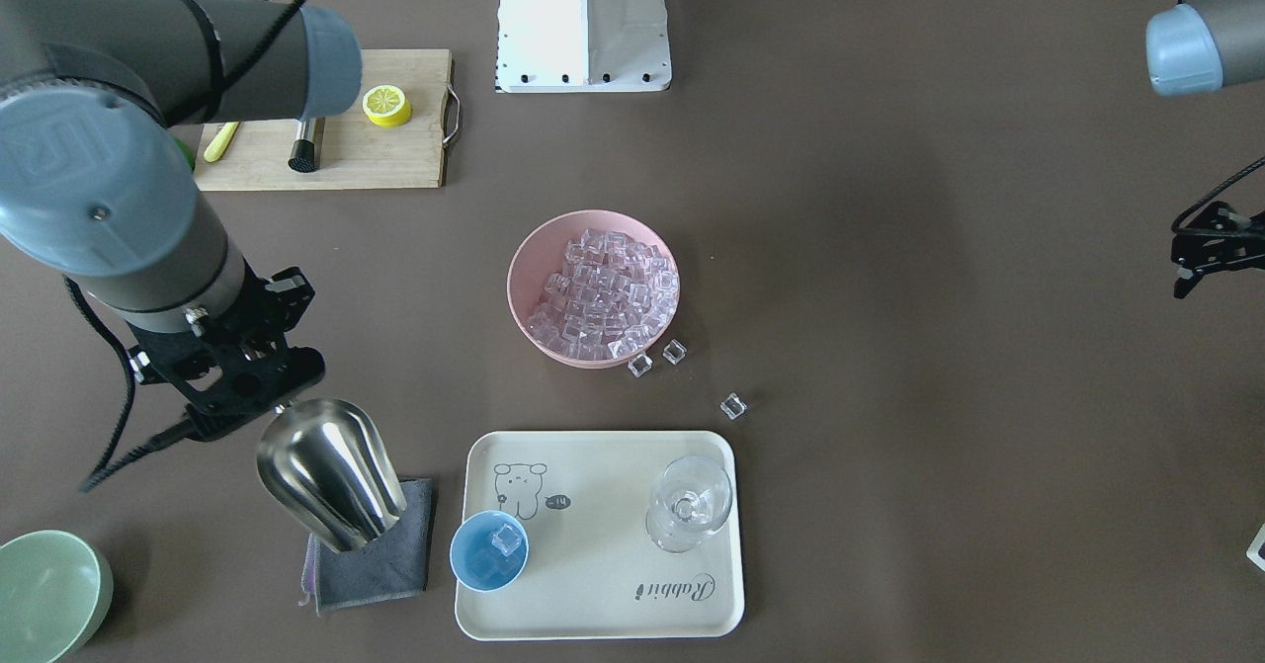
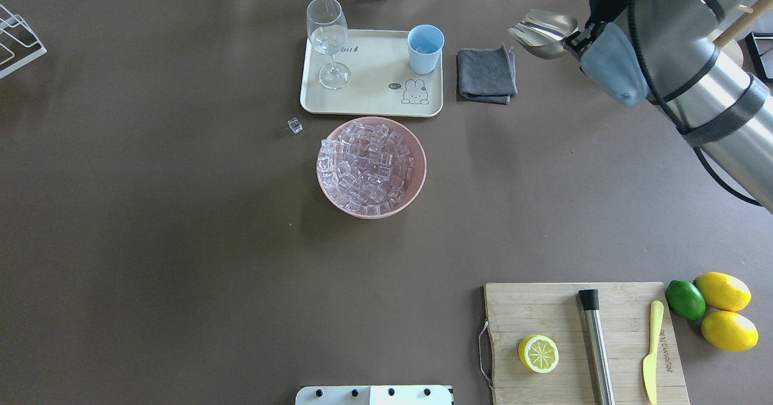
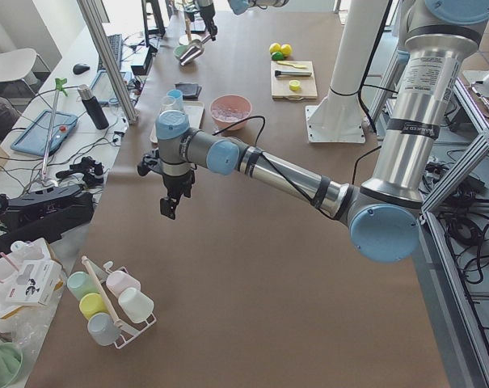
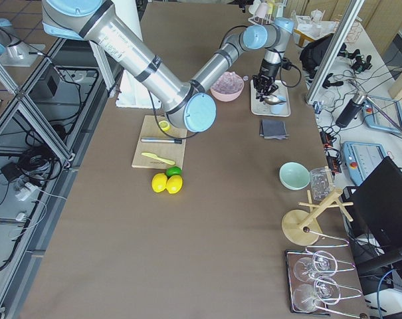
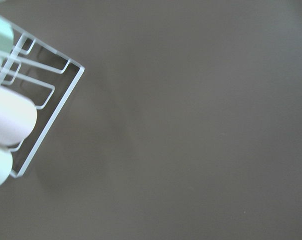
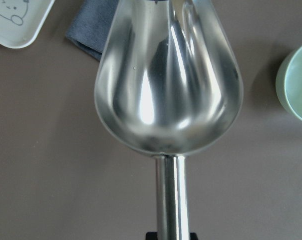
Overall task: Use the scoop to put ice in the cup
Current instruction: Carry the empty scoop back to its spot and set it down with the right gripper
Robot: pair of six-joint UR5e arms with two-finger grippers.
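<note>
My right gripper [image 1: 259, 391] is shut on the short handle of the shiny steel scoop [image 1: 331, 475]. It holds the scoop above the grey cloth [image 1: 380, 559], to the side of the tray. The scoop's bowl [image 6: 168, 85] is empty. The light-blue cup [image 1: 489, 549] stands on the tray's corner with a few ice cubes inside; it also shows in the overhead view [image 2: 426, 47]. The pink bowl [image 1: 524, 278] holds many ice cubes [image 1: 605, 292]. Three loose cubes [image 1: 732, 405] lie beside the bowl. My left gripper [image 1: 1201, 258] hangs far off at the table's side; its jaws are wide open.
A cream tray [image 1: 593, 604] carries a clear stemmed glass [image 1: 689, 503]. A pale green bowl [image 1: 44, 594] sits beyond the cloth. A cutting board [image 1: 395, 154] holds a lemon half [image 1: 386, 105], a steel cylinder [image 1: 304, 144] and a yellow knife. A cup rack [image 5: 36, 100] lies under the left wrist.
</note>
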